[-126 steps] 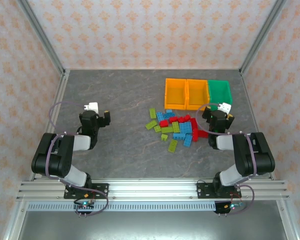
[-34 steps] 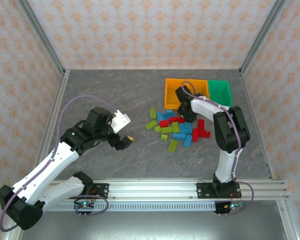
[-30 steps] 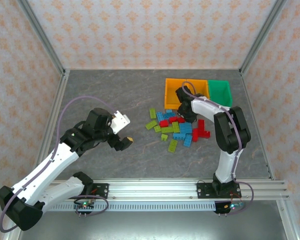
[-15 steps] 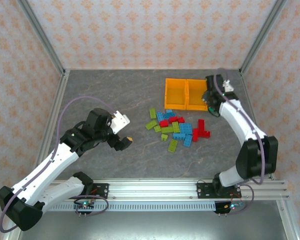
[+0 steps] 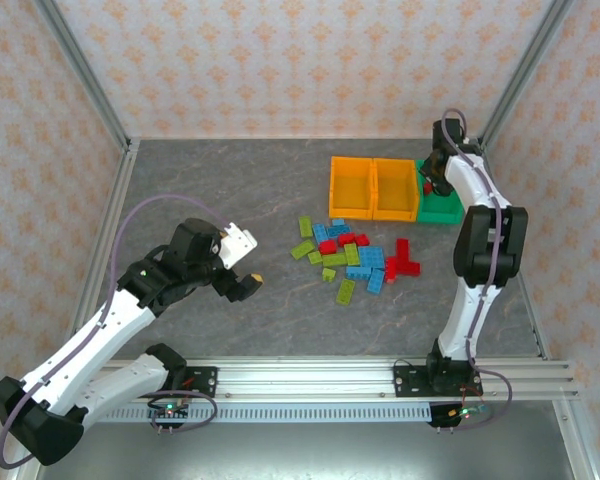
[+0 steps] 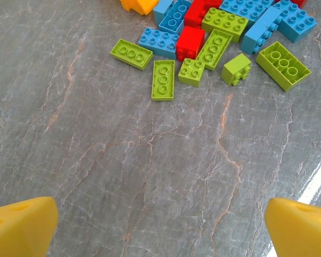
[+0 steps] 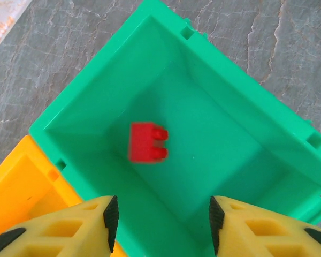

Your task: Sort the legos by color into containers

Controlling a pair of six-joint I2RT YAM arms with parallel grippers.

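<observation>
No readable text anywhere.
You have no letters, numbers, brands or signs to read on the legos (image 6: 215, 48), the containers (image 5: 351, 160) or the desk (image 6: 150, 176).

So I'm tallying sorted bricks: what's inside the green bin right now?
One red brick, blurred, inside the green bin; no other brick on its visible floor. The near strip of floor is covered by the fingers of the right hand.

looks like a lab robot cell: boxed in by aluminium posts (image 5: 85, 75) and patterned wall panels (image 5: 300, 60), robot arms (image 5: 480, 250) bolted to a slotted rail (image 5: 300, 380) at a grey marbled surface (image 5: 230, 190).
</observation>
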